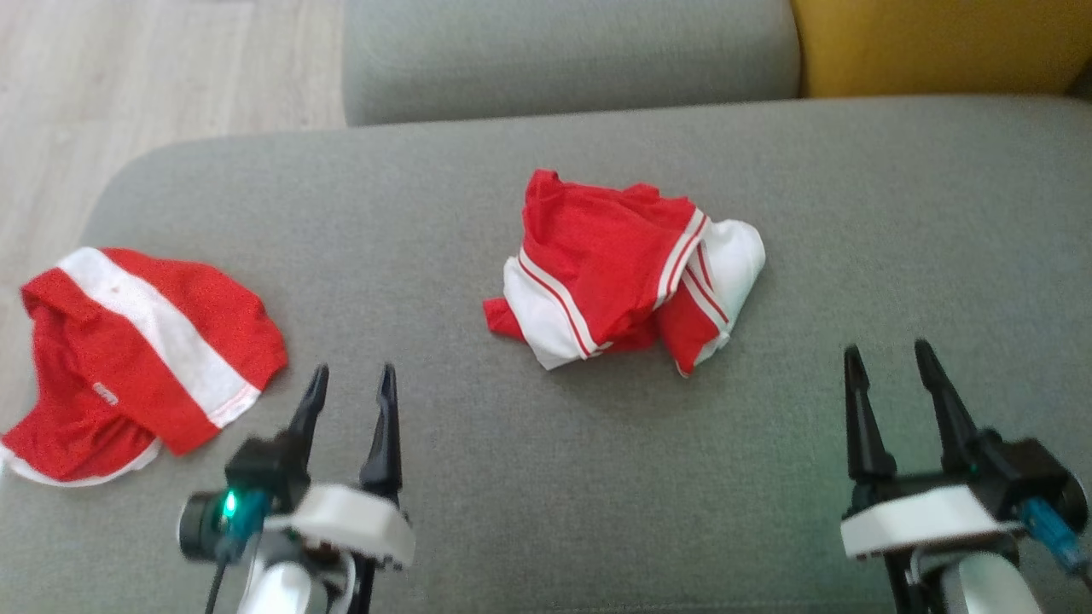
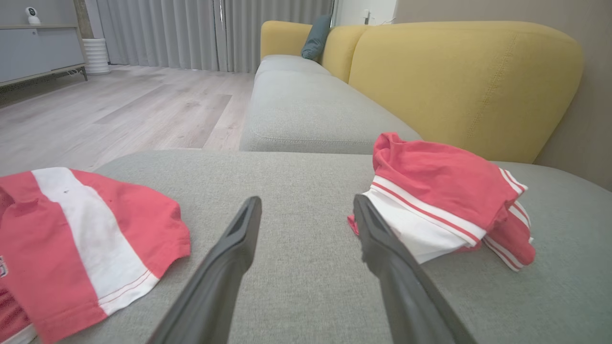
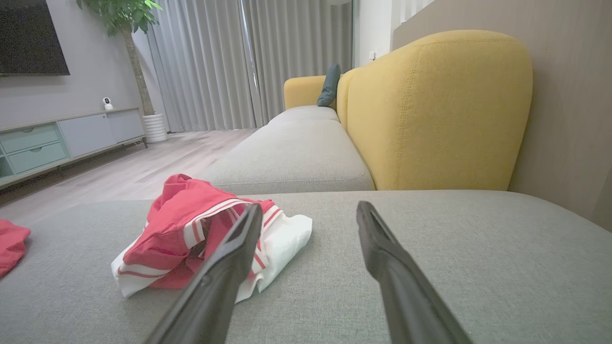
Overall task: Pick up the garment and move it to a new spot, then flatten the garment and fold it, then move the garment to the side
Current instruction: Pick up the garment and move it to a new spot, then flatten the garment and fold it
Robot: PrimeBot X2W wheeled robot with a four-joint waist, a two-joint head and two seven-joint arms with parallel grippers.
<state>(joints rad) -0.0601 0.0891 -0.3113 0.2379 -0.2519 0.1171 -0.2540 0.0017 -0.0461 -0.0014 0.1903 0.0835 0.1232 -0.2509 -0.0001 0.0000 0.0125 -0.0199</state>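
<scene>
We stand over a grey seat (image 1: 512,477) with two red-and-white garments on it. The middle garment (image 1: 614,273) lies crumpled near the seat's centre. It is a bunched heap with red on top, and white parts with thin red stripes show at its near and right edges. The left garment (image 1: 145,341) lies well apart from it at the seat's left edge. It is flatter, with a broad white band running across the red, and its near-left part reaches close to the rim. Neither gripper touches either garment.

Our left gripper (image 1: 354,371) sits low over the seat just right of the left garment, jaws spread wide and holding nothing. In its wrist view bare grey cloth shows between the jaws, with the left garment to one side and the middle garment to the other. Our right gripper (image 1: 885,348) sits over the right part of the seat, well to the right of the middle garment, jaws likewise wide and empty. In its wrist view one jaw crosses in front of the middle garment, but the head view shows them apart.

Beyond the seat we see a second grey cushion (image 1: 563,51) and, at its right, a yellow backrest (image 1: 930,43). Pale wood floor (image 1: 128,77) lies to the left. The wrist views add grey curtains (image 2: 191,33), a teal pillow (image 2: 315,36) far down the sofa, a low cabinet (image 3: 71,138), a potted plant (image 3: 129,19) and a dark screen (image 3: 31,38) on the wall.
</scene>
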